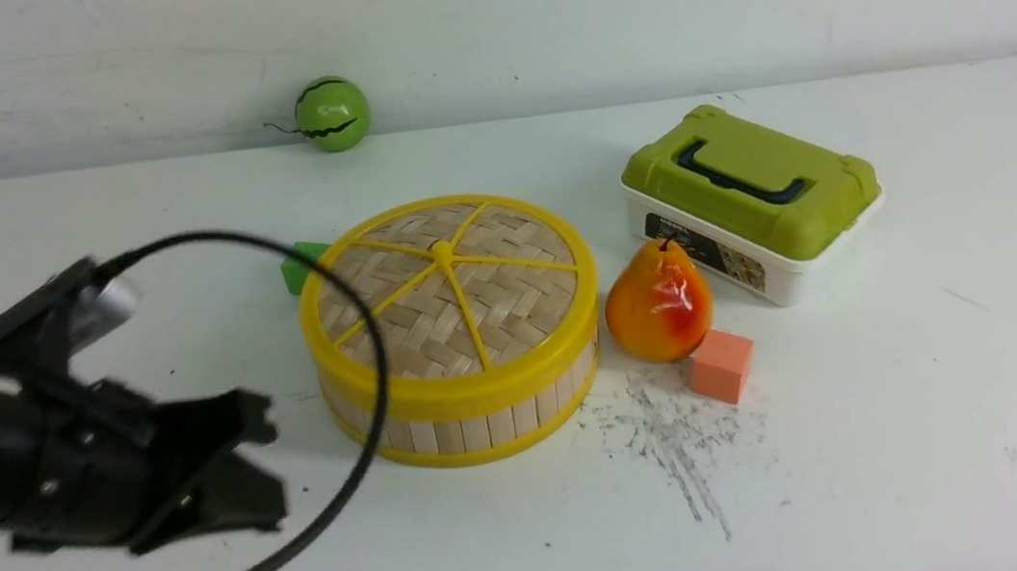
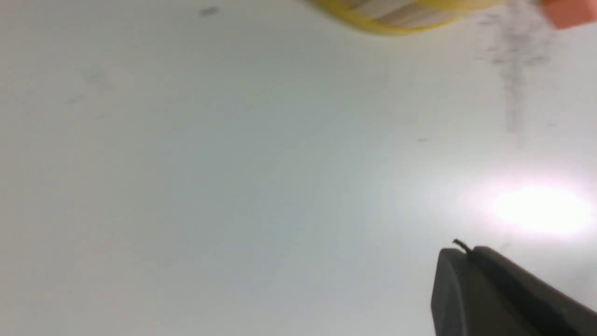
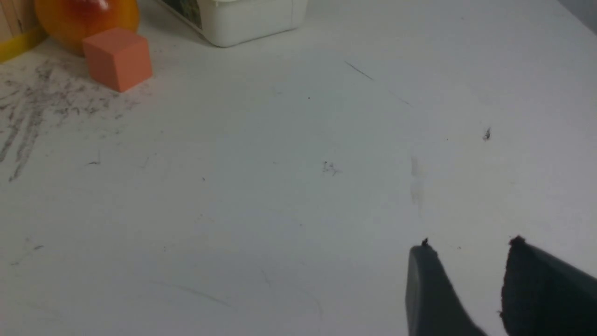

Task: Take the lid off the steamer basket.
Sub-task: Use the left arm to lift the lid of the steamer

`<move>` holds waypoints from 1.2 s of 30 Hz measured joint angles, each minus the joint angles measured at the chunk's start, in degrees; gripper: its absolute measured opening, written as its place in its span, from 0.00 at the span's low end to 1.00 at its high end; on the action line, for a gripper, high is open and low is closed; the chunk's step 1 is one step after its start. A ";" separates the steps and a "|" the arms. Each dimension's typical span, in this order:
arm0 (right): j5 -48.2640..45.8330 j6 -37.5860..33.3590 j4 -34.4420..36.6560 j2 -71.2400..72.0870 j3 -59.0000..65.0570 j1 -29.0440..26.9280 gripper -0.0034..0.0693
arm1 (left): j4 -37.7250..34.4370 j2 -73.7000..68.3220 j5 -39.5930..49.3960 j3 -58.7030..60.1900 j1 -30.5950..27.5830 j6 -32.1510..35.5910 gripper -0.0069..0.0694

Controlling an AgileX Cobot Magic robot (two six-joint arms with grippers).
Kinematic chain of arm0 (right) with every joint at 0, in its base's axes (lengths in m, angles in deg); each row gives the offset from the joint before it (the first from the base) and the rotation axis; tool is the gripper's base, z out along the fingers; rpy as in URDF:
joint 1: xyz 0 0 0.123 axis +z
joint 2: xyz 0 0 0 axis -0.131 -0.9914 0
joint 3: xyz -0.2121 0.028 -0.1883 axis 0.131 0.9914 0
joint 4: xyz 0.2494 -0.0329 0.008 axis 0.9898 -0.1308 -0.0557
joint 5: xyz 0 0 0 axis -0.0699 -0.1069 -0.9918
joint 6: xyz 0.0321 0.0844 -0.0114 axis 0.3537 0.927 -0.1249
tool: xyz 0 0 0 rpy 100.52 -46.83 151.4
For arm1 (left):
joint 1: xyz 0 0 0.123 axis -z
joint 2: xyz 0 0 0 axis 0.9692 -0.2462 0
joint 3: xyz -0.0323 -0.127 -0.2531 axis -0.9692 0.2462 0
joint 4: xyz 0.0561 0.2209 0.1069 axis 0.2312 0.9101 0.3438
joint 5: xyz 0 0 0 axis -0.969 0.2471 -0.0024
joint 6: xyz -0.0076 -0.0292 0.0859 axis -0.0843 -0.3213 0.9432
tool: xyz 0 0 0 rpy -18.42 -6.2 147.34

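Note:
The lid (image 1: 448, 283), a woven bamboo disc with a yellow rim, spokes and centre knob, sits closed on the steamer basket (image 1: 477, 427) at the table's middle. My left gripper (image 1: 263, 461) hovers low to the left of the basket, apart from it, blurred. In the left wrist view its fingers (image 2: 459, 252) are pressed together, holding nothing, with the basket's lower edge (image 2: 396, 14) far off. My right gripper (image 3: 468, 245) is out of the front view. Its jaws stand apart and empty over bare table, with a sliver of the basket (image 3: 14, 32) at the frame's corner.
A pear (image 1: 658, 301) and an orange cube (image 1: 721, 365) sit just right of the basket. A white box with an olive-green lid (image 1: 750, 198) stands behind them. A green block (image 1: 300, 264) is behind the basket's left side. A green ball (image 1: 333, 113) is at the wall. A black cable (image 1: 378, 408) loops before the basket.

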 joint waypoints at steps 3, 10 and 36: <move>0.00 0.00 0.00 0.00 0.00 0.00 0.38 | -3.18 -5.66 0.05 -5.95 4.61 2.97 0.07; 0.00 0.00 0.00 0.00 0.00 0.00 0.38 | 7.91 -19.24 6.36 -25.48 13.03 -1.44 0.07; 0.00 0.00 0.00 0.00 0.00 0.00 0.38 | 49.12 -44.19 6.49 -62.67 16.15 -22.36 0.42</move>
